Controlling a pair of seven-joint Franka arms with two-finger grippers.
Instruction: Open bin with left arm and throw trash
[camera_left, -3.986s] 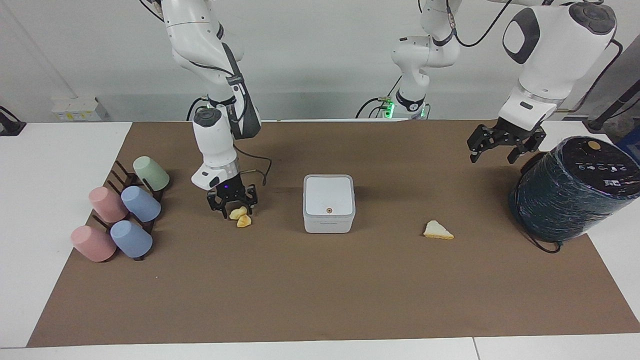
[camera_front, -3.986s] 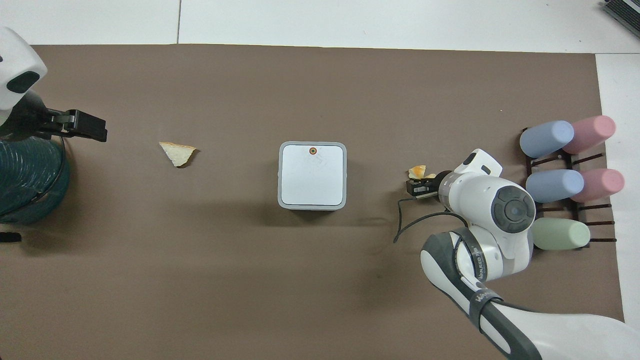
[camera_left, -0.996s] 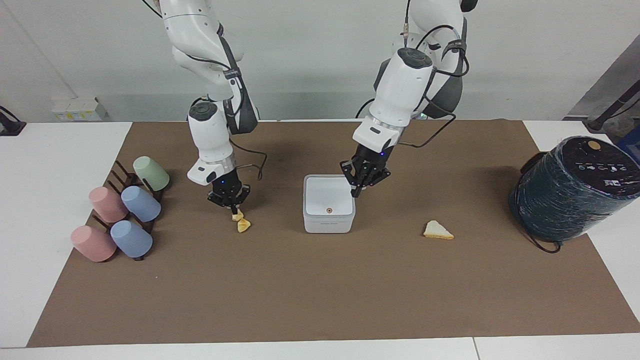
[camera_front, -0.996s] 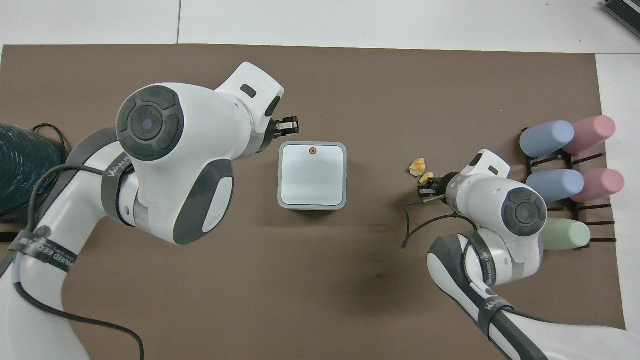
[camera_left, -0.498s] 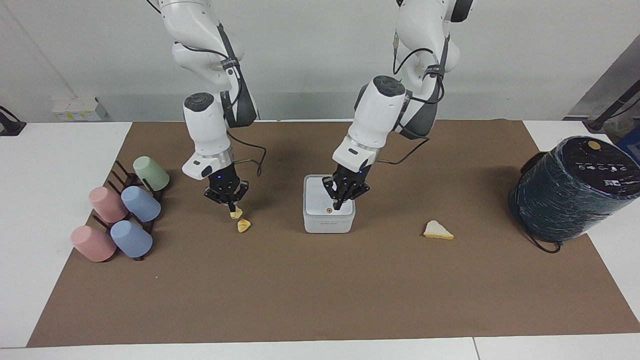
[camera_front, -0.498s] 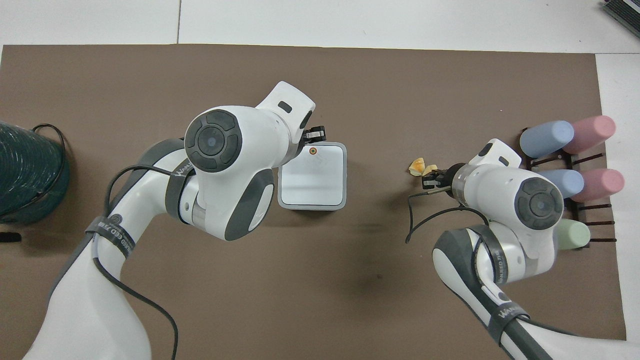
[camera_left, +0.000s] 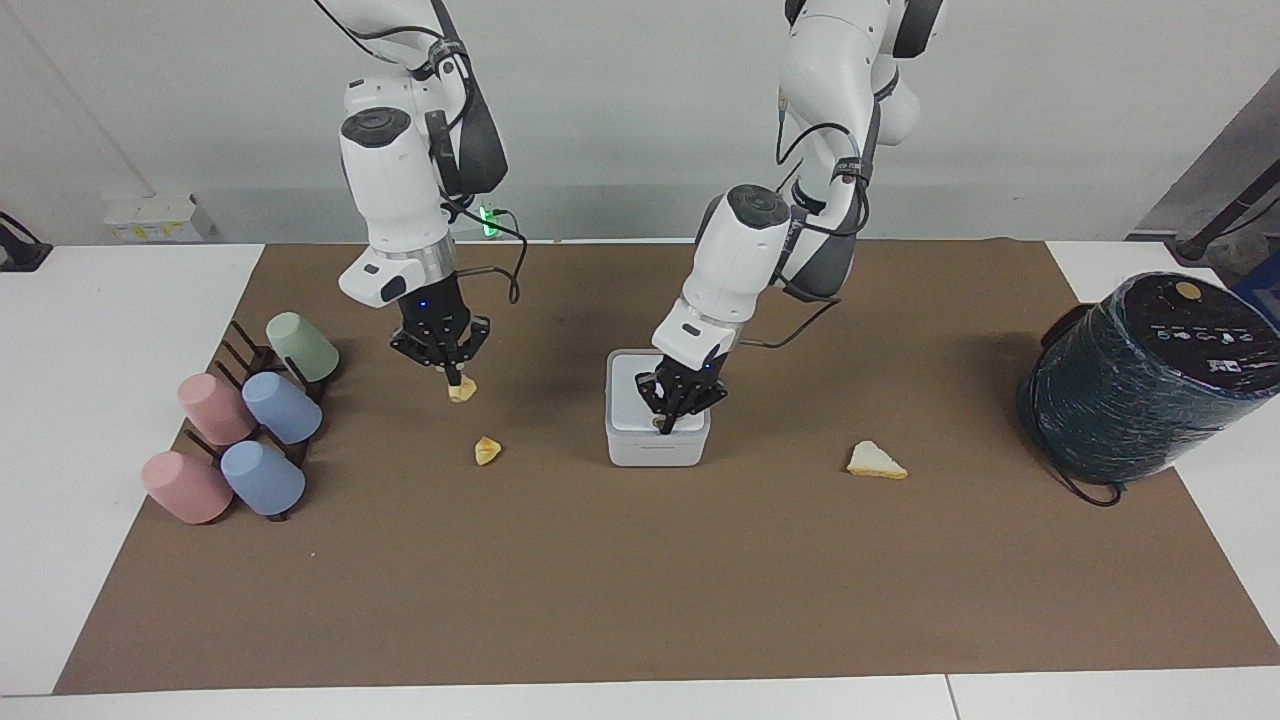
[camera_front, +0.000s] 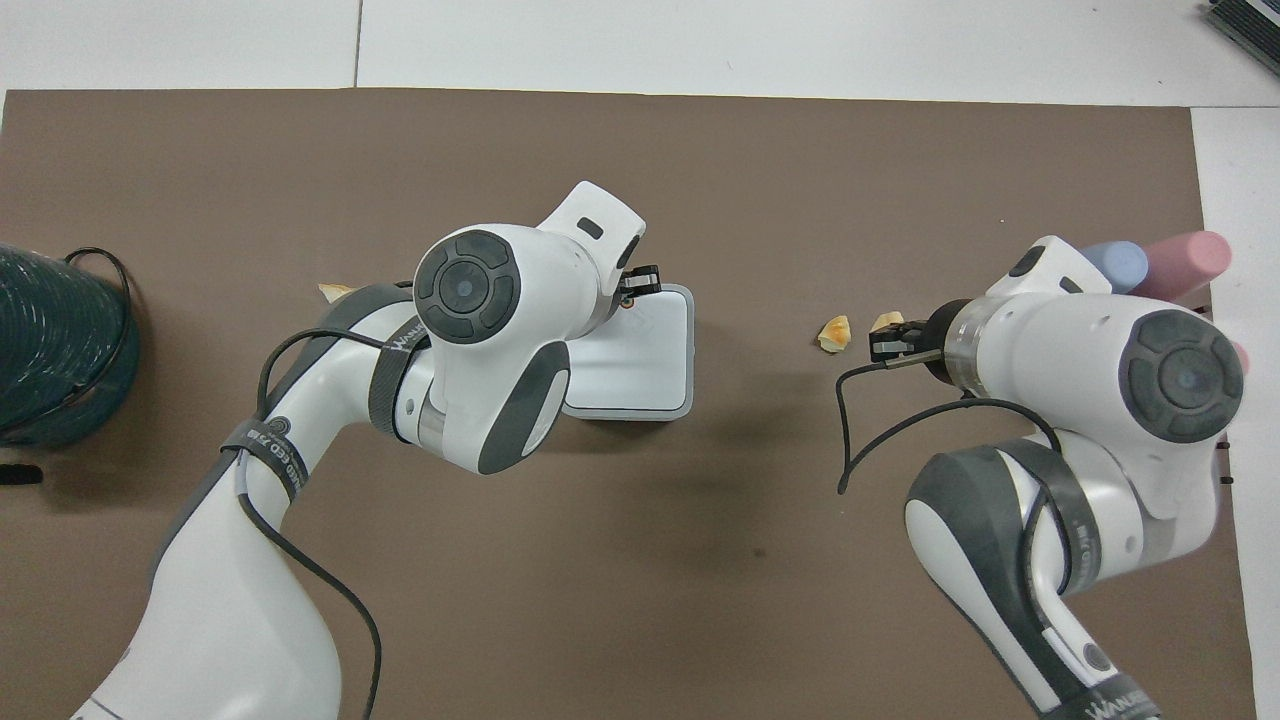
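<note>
One pincer is down on the bin, one is raised, carrying trash.

You see the dark wrapped cylinder at the left arm's end and the cup rack at the right arm's end. The white bin sits mid-worktop, lid down; your left pincer presses closed fingers on it. Your right pincer is clamped on a nugget, raised over the mat. The second nugget and wedge lie either side of the bin.

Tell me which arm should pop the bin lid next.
Left. Its tool is already down on the closed bin at the orange dot; the right tool is raised over the mat, holding a nugget.
</note>
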